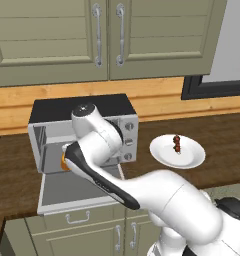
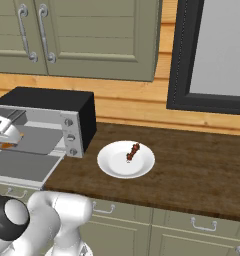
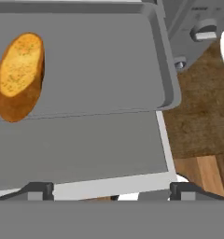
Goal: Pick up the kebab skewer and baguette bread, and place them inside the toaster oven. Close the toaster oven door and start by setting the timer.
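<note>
where hand view shows baguette bread point(image 3: 19, 76), base views kebab skewer point(image 1: 177, 143)

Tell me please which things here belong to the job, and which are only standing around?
Job:
- baguette bread, lying on the tray inside the toaster oven
- kebab skewer, on the white plate
- toaster oven door, folded down open
- gripper, fingers apart, holding nothing

Standing around:
- upper cabinets
- window frame
- wooden counter
</note>
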Robot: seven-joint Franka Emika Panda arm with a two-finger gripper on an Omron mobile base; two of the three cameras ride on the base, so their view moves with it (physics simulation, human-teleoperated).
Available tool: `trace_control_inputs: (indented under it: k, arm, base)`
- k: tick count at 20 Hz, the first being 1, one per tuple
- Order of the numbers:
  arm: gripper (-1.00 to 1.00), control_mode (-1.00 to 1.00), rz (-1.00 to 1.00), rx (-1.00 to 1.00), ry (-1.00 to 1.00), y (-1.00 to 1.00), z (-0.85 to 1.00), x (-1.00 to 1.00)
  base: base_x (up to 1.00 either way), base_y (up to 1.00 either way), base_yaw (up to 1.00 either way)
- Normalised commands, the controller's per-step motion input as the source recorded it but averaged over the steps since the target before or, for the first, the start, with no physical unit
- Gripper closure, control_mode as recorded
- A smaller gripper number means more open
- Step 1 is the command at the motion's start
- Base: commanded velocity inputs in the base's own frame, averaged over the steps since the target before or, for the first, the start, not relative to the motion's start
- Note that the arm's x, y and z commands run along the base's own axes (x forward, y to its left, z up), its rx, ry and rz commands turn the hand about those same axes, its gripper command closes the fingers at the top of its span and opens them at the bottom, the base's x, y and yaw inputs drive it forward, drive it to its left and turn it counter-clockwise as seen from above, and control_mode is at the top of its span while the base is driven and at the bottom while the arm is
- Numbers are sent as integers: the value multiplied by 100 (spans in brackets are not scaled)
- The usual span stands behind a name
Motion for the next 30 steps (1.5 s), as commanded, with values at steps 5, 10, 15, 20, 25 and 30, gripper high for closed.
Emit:
trace_control_inputs:
  k: [5,10,15,20,25,30]
  arm:
    - [-100,-100,0,0,14,-100,15,-40]
    - [-100,-100,0,0,13,-100,12,-15]
    - [-100,-100,-11,0,16,-100,4,31]
    - [-100,-100,-10,0,13,-100,2,39]
    - [-100,-100,-11,0,9,-100,0,42]
    - [-100,-100,-8,0,6,-100,-4,28]
  base:
    - [0,0,0]
    - [0,0,0]
    - [0,0,0]
    - [0,0,0]
    - [0,0,0]
    - [0,0,0]
